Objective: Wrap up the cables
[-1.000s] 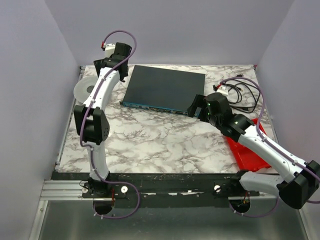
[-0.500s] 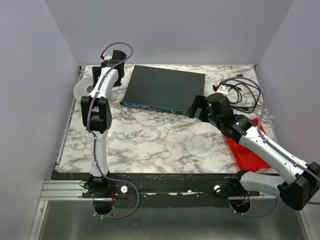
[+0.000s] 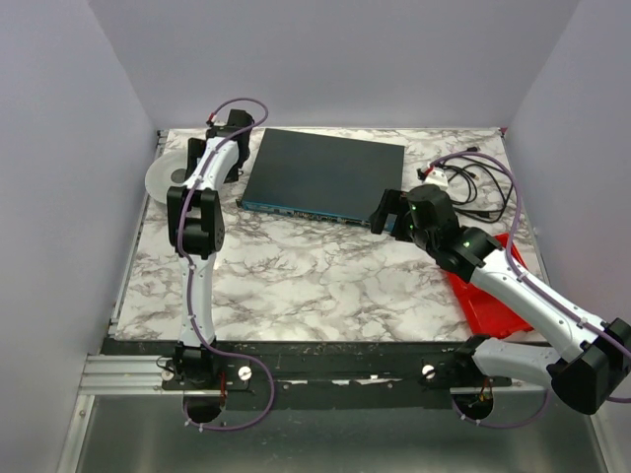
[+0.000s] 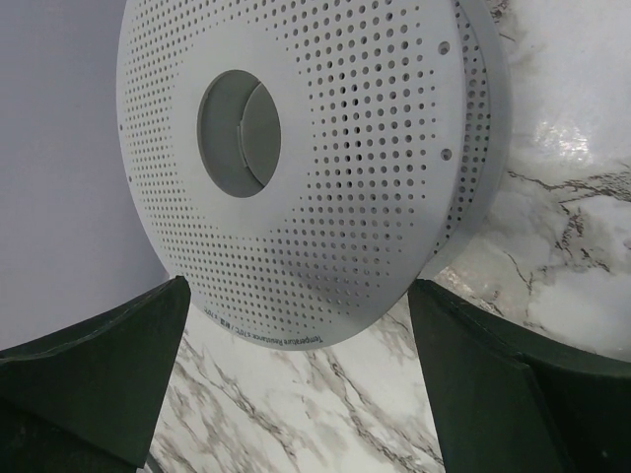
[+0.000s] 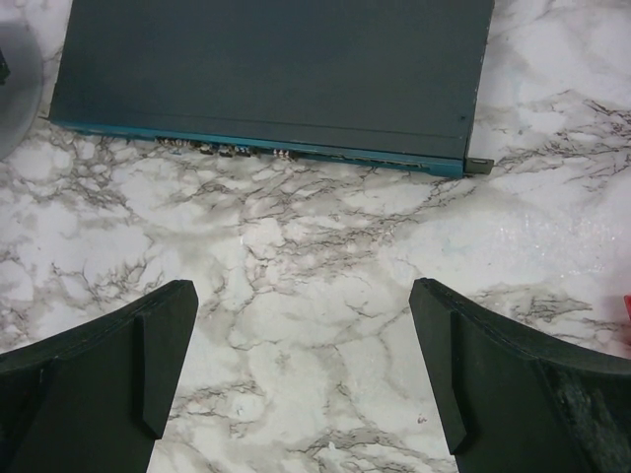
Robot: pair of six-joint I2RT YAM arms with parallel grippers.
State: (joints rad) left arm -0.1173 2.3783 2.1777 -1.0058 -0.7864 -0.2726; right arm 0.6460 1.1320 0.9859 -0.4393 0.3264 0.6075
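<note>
Your left gripper (image 4: pixel 299 296) has its fingers wide apart over a perforated white disc (image 4: pixel 325 197). Your right gripper (image 5: pixel 301 291) is equally wide over the marble table (image 5: pixel 296 227), before a network switch (image 5: pixel 276 69). The thin white cable's place and long axis can't be made out.

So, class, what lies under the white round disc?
The marble table shows around the disc; anything directly beneath it is covered and cannot be seen.

Grey perforated disc (image 4: pixel 325 168), marbled white table (image 5: pixel 325 286)
</note>
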